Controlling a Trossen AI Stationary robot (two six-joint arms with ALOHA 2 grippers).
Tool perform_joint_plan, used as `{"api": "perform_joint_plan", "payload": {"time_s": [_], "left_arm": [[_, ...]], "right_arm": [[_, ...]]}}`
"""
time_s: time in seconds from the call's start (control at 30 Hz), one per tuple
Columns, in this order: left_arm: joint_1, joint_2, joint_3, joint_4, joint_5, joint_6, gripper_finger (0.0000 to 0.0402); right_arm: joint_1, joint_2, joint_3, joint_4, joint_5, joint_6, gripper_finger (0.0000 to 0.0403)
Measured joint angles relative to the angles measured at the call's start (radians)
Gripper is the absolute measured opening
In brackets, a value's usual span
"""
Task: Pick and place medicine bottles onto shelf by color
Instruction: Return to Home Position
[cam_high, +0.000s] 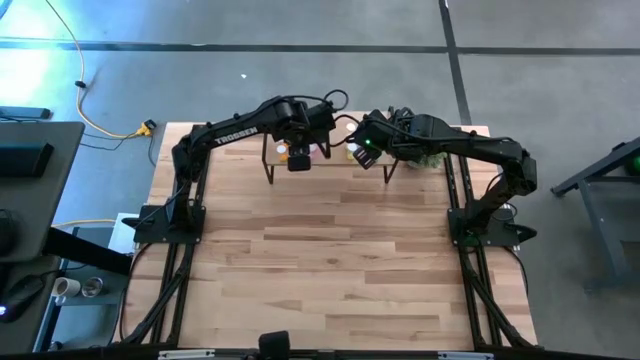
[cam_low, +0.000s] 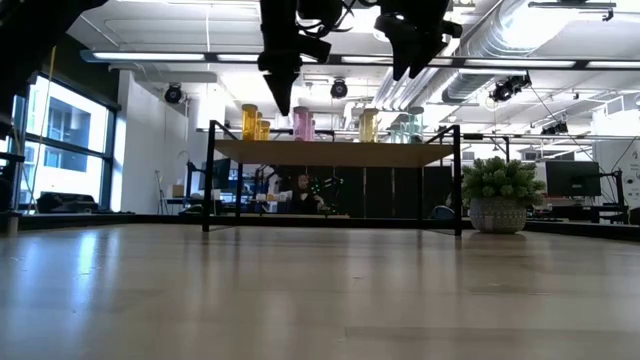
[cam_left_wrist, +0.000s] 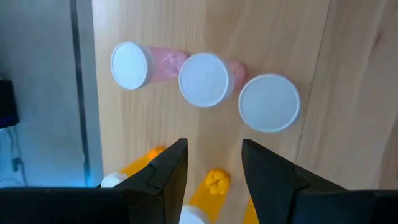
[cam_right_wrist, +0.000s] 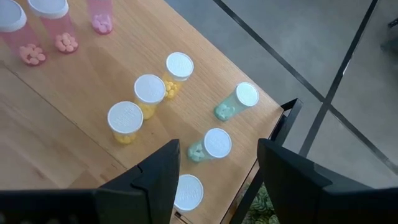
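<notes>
Looking straight down, I have both arms stretched over the shelf (cam_high: 335, 162) at the far end of the table (cam_high: 330, 260). The left gripper (cam_high: 298, 158) is above its left part and the right gripper (cam_high: 362, 152) above its right part. From table height, only the right one hangs higher than the bottle caps.

And the jaws?

My left wrist camera shows that gripper's jaws parted, with nothing between them. Past its fingers (cam_left_wrist: 166, 177) three pink bottles (cam_left_wrist: 204, 79) stand in a row, white caps up, with the orange bottles (cam_left_wrist: 213, 183) closer in. The right arm is the same: jaws spread wide and empty.

Where does each colour stand?

From table height I read the board left to right as orange, pink, yellow, green, all upright on top. Under the right wrist I count three yellow bottles (cam_right_wrist: 149, 93) in a line. Three green bottles (cam_right_wrist: 211, 146) stand in a line beside them, nearer the shelf's end. The pink ones stand beyond the yellow, farther along the board.

Anything else out there?

A small potted plant (cam_low: 498, 195) sits just beside the shelf's right end. I can't count the orange ones, because my left fingers cover part of them.
</notes>
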Motion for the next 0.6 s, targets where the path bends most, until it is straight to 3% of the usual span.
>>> {"api": "perform_joint_plan", "payload": {"time_s": [0.3, 0.6], "left_arm": [[-0.028, -0.005, -0.001, -0.066, -0.067, -0.023, 0.0142], [-0.062, -0.093, -0.001, -0.080, -0.025, -0.049, 0.0142]], "right_arm": [[0.000, 0.000, 0.000, -0.032, -0.004, 0.004, 0.0206], [0.060, 0.000, 0.000, -0.085, -0.007, -0.034, 0.0206]]}}
